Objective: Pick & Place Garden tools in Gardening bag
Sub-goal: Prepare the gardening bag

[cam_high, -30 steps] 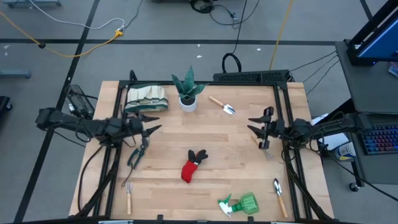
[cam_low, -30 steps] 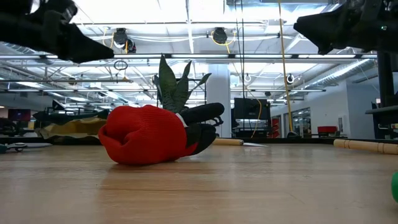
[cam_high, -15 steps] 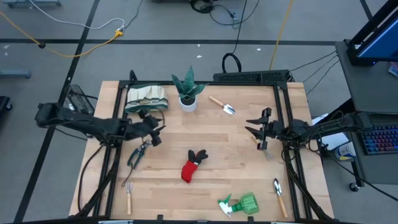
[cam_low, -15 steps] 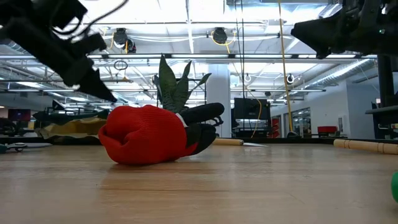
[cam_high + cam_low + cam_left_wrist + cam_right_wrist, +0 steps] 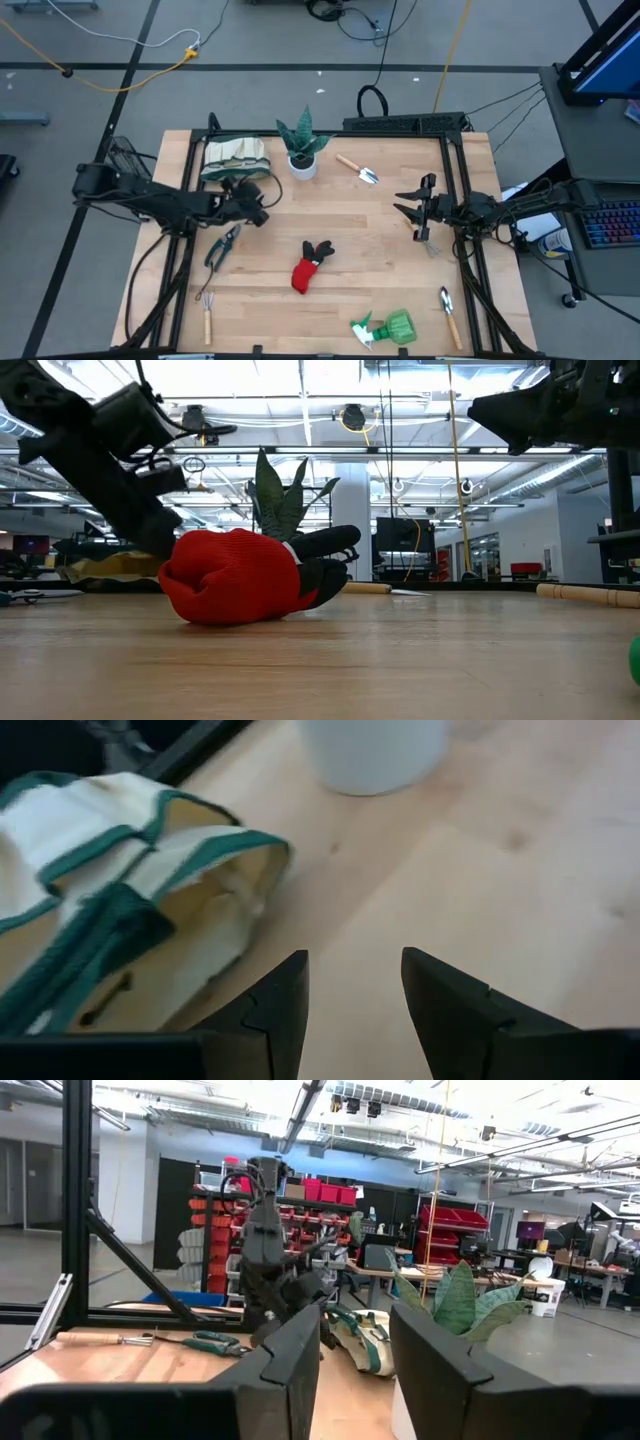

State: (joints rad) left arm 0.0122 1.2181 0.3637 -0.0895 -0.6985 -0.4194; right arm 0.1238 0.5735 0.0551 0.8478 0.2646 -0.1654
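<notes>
The beige, green-trimmed gardening bag (image 5: 235,158) sits at the table's far left corner. Just off its near right side hovers my left gripper (image 5: 352,960), tipped down over bare wood, open and empty; the bag (image 5: 120,910) is beside its fingers. The garden tools lie flat on the table: green-handled shears (image 5: 222,247), red-and-black glove (image 5: 310,265), green spray bottle (image 5: 385,328), a fork (image 5: 208,312), and trowels (image 5: 357,168) (image 5: 449,315). My right gripper (image 5: 405,203) hangs open above the right side, holding nothing.
A spiky plant in a white pot (image 5: 302,165) stands right of the bag, close to my left gripper. Another small tool (image 5: 428,245) lies under my right arm. Bare wood spreads across the table's middle (image 5: 340,220).
My left gripper has sunk toward the table and tipped its fingers downward, shifting a little toward the table's right, beside the bag. Its fingers have stayed open.
</notes>
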